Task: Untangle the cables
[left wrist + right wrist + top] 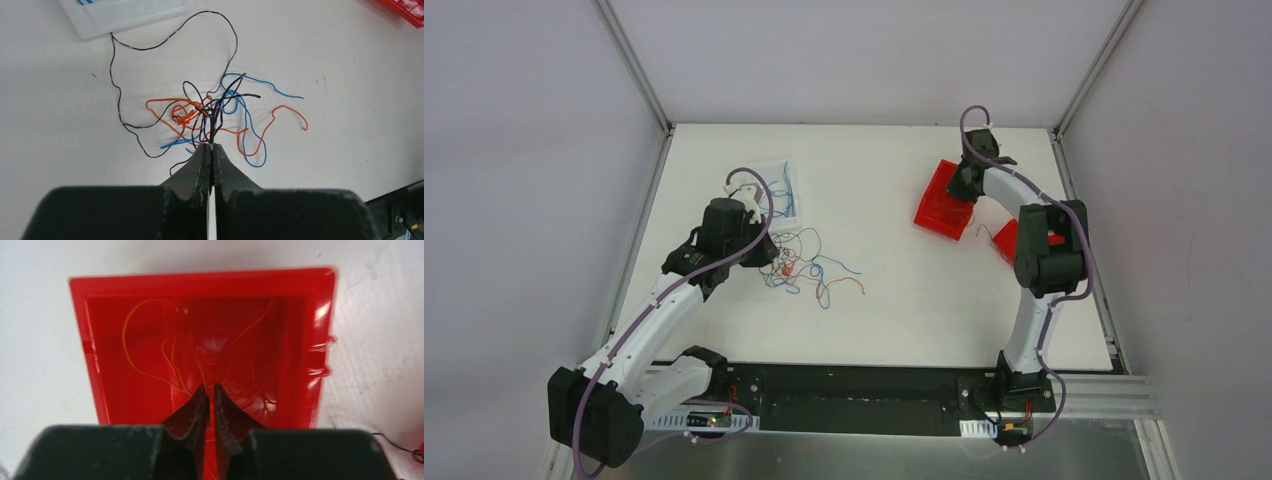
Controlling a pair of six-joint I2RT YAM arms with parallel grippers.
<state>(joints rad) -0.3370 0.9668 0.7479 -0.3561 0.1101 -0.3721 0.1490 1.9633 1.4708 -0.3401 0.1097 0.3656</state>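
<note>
The cables [812, 268] lie as a loose tangle of thin black, blue and orange wires on the white table, left of centre. In the left wrist view the tangle [220, 107] spreads just ahead of my left gripper [211, 146], which is shut on a black wire at the tangle's near edge. That gripper [776, 258] sits at the tangle's left side. My right gripper [210, 386] hangs over a red bin [200, 279] holding thin orange wires, its jaws a narrow gap apart. In the top view it [956, 195] is above that bin [936, 218].
A white tray [786, 185] with blue wires stands behind the tangle; its corner shows in the left wrist view [135, 17]. A second red bin [1006, 240] lies by the right arm. A long black wire [117, 95] loops toward the tray.
</note>
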